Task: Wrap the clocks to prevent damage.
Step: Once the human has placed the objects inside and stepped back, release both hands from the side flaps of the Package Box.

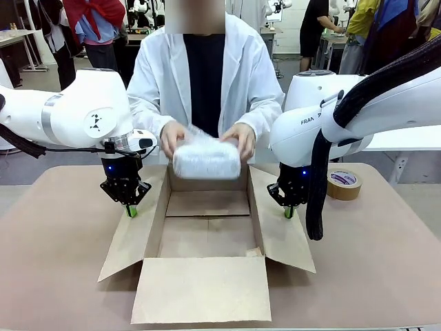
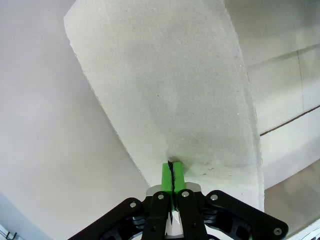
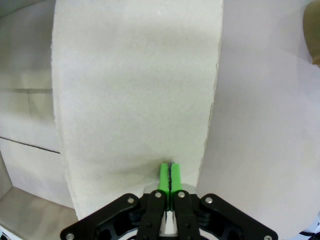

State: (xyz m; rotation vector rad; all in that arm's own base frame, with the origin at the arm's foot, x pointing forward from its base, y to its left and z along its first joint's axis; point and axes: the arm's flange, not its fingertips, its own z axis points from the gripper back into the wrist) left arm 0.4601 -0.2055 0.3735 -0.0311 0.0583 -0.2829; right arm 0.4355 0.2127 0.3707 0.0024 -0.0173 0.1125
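Left end effector (image 1: pixel 131 209): fully closed, green pads together, nothing between them; tips set down on the carton's (image 1: pixel 207 181) left flap (image 1: pixel 131 241).
Right end effector (image 1: pixel 289 211): likewise closed and empty; tips set down on the carton's right flap (image 1: pixel 284 234).
Why pressed so: likely to pin both side flaps flat and outward, holding the carton's mouth wide and the carton steady on the desk (image 1: pixel 55 276) for the person.
Bundle (image 1: pixel 206 158): above the carton's far edge, clear of its floor, not yet inside.
Hold on bundle: one hand (image 1: pixel 171 138) at the end toward the carton's left, other hand (image 1: pixel 241 140) at the end toward the carton's right; gripped at both ends, probably to stop the wrap springing loose and to lower it level.
Bundle's look: translucent white bubble wrap, lumpy, roughly rectangular with rounded corners, lying across the carton's width; narrower than the carton's opening; contents hidden by the wrap.
Wrap state: appears to cover all round; whether taped shut, cannot tell.
Near flap (image 1: pixel 203 289): folded out flat on the carton's near side, unheld.
Tape (image 1: pixel 343 183): flat on the desk beyond the carton's right flap, well apart from the bundle, untouched.
Carton inside: bare cardboard floor, room enough for the bundle.
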